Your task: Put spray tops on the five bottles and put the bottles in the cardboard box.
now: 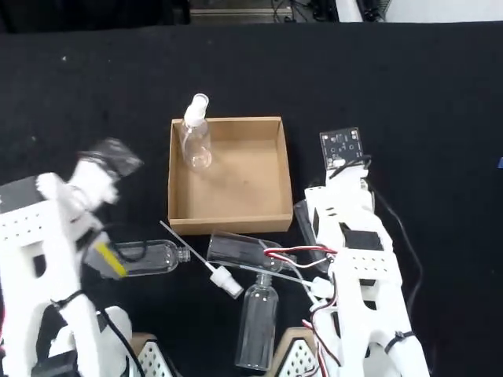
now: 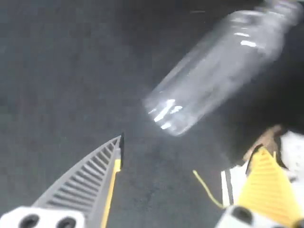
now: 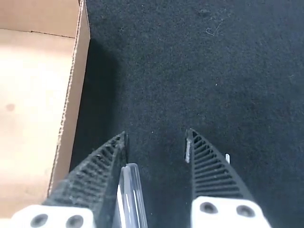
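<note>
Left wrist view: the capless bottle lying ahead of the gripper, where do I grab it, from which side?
I'd take the bottle across its cylindrical body, near the base. It lies on its side with the base toward the open left gripper, so come from that end, leaving the neck free for the spray top.

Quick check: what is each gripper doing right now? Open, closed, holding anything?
Left gripper: open, empty; a bottle lies just ahead of it.
Right gripper: open, gripping nothing, beside the box.
</note>
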`<act>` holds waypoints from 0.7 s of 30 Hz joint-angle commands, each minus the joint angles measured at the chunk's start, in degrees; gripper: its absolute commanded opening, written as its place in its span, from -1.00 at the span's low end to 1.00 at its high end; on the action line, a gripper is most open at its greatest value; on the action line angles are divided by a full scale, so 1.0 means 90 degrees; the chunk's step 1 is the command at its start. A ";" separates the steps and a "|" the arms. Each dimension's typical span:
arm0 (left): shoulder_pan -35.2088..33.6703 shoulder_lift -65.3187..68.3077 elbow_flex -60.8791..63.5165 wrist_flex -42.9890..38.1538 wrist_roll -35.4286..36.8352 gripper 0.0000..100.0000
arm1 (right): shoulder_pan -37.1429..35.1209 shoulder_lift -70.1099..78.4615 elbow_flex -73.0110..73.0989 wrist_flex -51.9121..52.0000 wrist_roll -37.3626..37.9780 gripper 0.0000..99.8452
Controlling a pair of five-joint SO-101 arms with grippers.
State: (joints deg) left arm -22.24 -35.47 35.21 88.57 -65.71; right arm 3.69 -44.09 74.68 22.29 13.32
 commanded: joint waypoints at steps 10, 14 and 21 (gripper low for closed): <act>0.2115 -0.0068 0.1665 -0.1739 0.0391 -0.23 | -0.0088 -0.0239 -0.0044 -0.0127 0.0000 -0.64; 0.2125 -0.0068 0.2232 -0.2696 0.0723 -0.23 | -0.0107 -0.0239 -0.0044 -0.0127 0.0010 -0.64; 0.2134 -0.0068 0.2818 -0.3819 0.1055 -0.23 | -0.0117 -0.0239 -0.0044 -0.0127 0.0010 -0.64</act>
State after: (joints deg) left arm -3.78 -35.38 59.03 60.00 -58.07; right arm 3.34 -44.09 74.68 22.29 13.32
